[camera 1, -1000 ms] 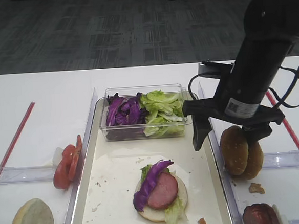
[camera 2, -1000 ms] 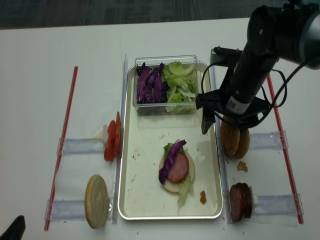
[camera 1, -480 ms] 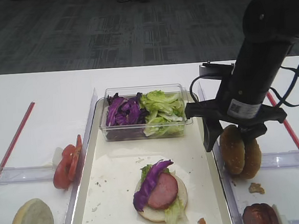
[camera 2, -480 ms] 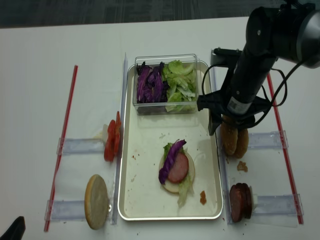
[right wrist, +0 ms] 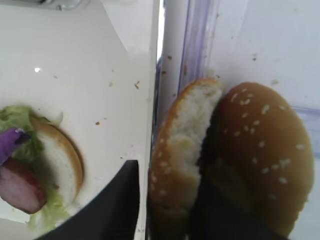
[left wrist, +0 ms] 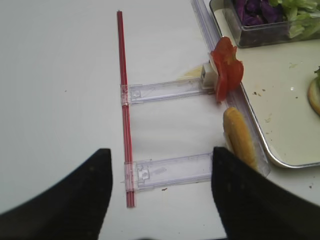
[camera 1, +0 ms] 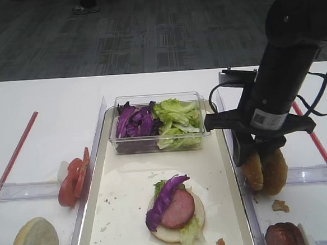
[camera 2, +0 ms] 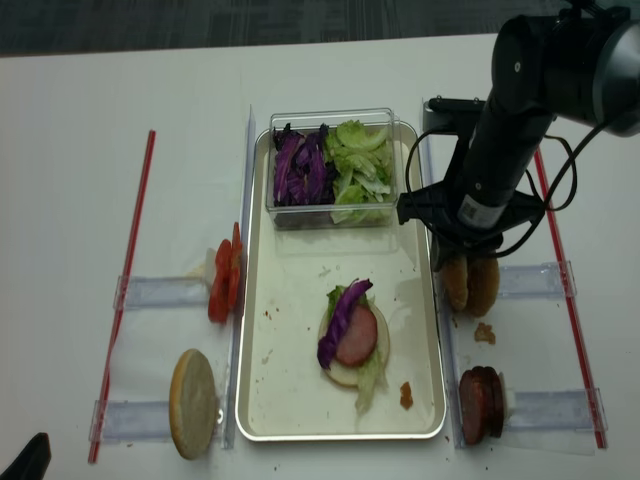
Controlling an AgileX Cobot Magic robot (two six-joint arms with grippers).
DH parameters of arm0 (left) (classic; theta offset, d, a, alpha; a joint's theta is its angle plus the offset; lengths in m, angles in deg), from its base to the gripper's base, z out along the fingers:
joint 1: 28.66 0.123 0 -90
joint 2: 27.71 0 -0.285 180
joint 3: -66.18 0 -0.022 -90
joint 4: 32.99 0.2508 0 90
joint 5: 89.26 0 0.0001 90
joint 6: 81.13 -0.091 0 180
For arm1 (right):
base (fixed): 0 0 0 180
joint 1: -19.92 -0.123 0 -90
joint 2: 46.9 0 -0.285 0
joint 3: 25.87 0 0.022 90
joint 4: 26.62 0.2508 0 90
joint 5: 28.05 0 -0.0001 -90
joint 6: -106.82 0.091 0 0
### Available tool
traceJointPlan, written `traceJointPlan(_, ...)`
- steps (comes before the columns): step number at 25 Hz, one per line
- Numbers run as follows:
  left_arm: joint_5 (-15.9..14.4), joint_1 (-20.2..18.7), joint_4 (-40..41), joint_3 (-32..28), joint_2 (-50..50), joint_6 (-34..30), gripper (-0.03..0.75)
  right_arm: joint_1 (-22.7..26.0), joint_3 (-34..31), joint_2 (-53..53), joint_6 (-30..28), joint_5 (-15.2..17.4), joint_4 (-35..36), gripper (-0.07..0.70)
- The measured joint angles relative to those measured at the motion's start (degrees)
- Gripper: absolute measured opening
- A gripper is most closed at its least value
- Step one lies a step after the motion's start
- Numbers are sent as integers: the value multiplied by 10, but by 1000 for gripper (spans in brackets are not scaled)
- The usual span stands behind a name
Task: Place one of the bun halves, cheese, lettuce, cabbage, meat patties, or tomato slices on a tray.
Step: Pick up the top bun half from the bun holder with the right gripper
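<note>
**Straddling the near bun half, tray just to the left**

I'm bringing the right gripper (right wrist: 167, 210) in narrow around the nearer of the bun halves (right wrist: 182, 155), standing on edge right of the tray (camera 1: 131, 186). Wrist view is showing fingers (right wrist: 112, 207) flanking it; overhead is hiding that. Firm contact? Can't tell.

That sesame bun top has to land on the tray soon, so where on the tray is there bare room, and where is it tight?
Bare room on the tray: the left strip beside the half-built burger, and the band between it and the clear box of cabbage and lettuce. Tight: the right rim, where the right gripper straddles a sesame bun.
</note>
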Motion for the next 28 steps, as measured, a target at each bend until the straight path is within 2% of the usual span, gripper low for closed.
traceJointPlan(10,0,0,0,0,0,0,412,0,0,0,0,4,0,151)
traceJointPlan(28,0,0,0,0,0,0,412,0,0,0,0,20,0,138)
